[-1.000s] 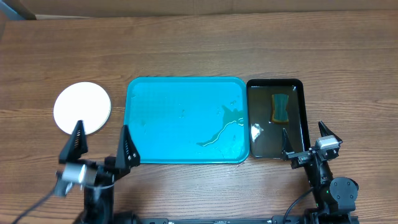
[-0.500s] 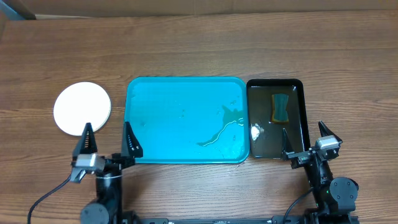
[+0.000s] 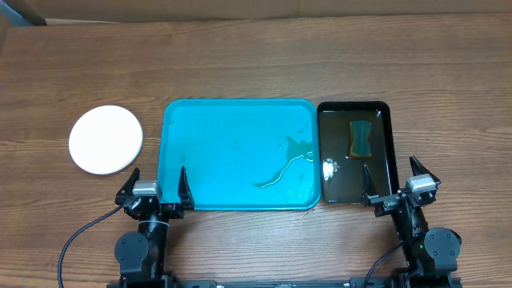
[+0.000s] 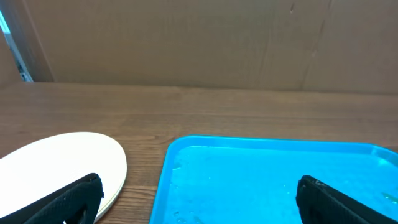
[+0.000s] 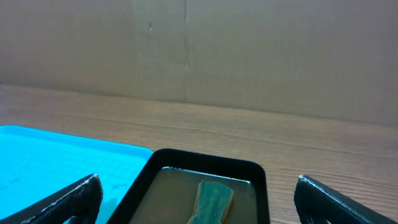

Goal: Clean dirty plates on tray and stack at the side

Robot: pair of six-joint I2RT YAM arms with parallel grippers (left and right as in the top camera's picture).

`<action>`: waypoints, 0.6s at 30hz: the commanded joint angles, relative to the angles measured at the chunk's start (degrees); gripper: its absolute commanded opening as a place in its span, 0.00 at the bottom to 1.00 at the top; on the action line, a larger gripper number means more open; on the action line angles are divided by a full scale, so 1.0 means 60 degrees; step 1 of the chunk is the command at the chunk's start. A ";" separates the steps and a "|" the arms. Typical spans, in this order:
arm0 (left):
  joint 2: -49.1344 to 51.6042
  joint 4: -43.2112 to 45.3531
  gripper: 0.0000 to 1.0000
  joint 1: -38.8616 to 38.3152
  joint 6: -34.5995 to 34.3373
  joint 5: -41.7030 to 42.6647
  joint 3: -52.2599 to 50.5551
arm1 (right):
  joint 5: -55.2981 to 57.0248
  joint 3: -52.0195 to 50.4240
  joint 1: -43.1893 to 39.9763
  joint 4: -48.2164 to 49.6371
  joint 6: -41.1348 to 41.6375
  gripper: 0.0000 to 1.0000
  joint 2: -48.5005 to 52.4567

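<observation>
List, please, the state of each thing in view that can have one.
plates: off the tray, on the table to its left, top one white with no smear showing
turquoise tray: no plates on it, wet, puddle toward its right side
black tray: holds murky water
sponge: lying in the black tray
left gripper: open, empty
right gripper: open, empty

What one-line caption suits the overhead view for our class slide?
Left gripper and right gripper open and empty; white plate beside the wet turquoise tray, sponge in the black tray.
</observation>
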 commanded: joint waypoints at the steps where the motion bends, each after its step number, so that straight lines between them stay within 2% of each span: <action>1: -0.0109 -0.0040 1.00 -0.0062 0.0514 -0.0168 -0.0033 | 0.0011 -0.0098 -0.0036 0.0044 -0.0040 1.00 -0.0095; 18: -0.0106 -0.0033 1.00 -0.0197 0.0510 -0.0146 -0.0033 | 0.0011 -0.0098 -0.0036 0.0044 -0.0040 1.00 -0.0095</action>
